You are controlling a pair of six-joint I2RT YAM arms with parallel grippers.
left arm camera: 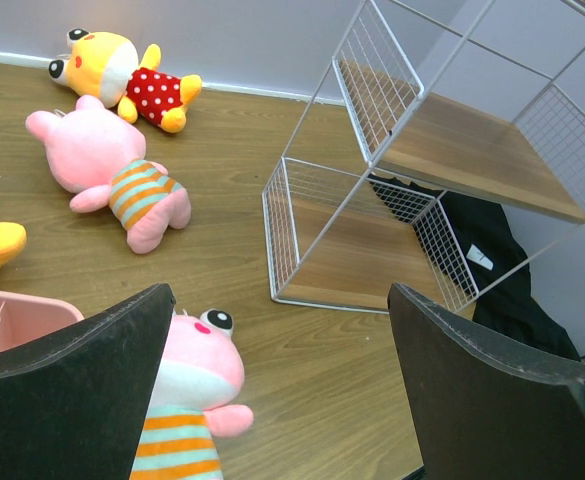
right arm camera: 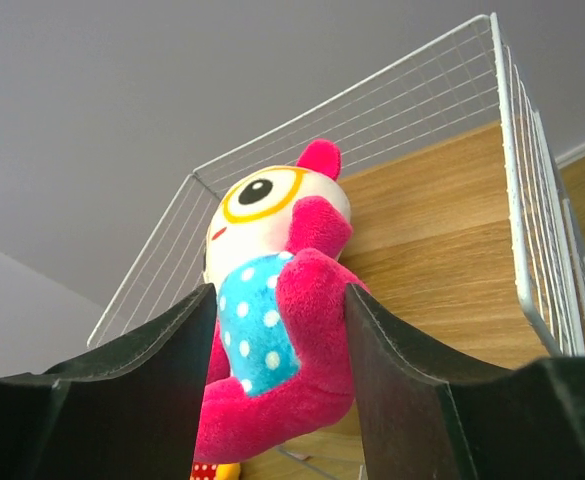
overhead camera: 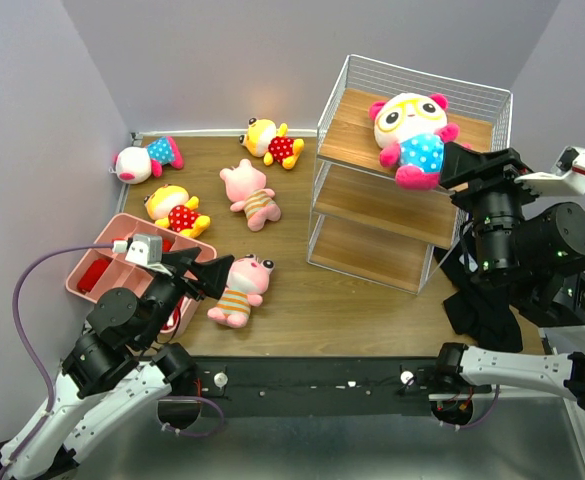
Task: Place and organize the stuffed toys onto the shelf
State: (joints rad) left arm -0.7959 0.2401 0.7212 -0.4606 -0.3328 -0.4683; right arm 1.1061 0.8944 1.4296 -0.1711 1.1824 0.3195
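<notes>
A white-faced toy with pink limbs and a blue dotted belly [overhead camera: 409,135] lies on the top board of the shelf [overhead camera: 372,195]. My right gripper [overhead camera: 452,160] is at its lower right. In the right wrist view the fingers of this gripper [right arm camera: 278,295] stand apart on either side of the toy [right arm camera: 262,330]; it rests on the board [right arm camera: 442,250]. My left gripper [left arm camera: 280,300] is wide open, well above a striped pig [left arm camera: 197,370], which lies by the left finger. On the table lie another pig [overhead camera: 250,193], two yellow toys [overhead camera: 270,140] [overhead camera: 177,210] and a second white-faced toy [overhead camera: 144,158].
A pink divided tray [overhead camera: 97,265] sits at the left, beside my left arm. Black cloth [overhead camera: 477,300] lies to the right of the shelf, under my right arm. The shelf's middle and bottom boards hold nothing.
</notes>
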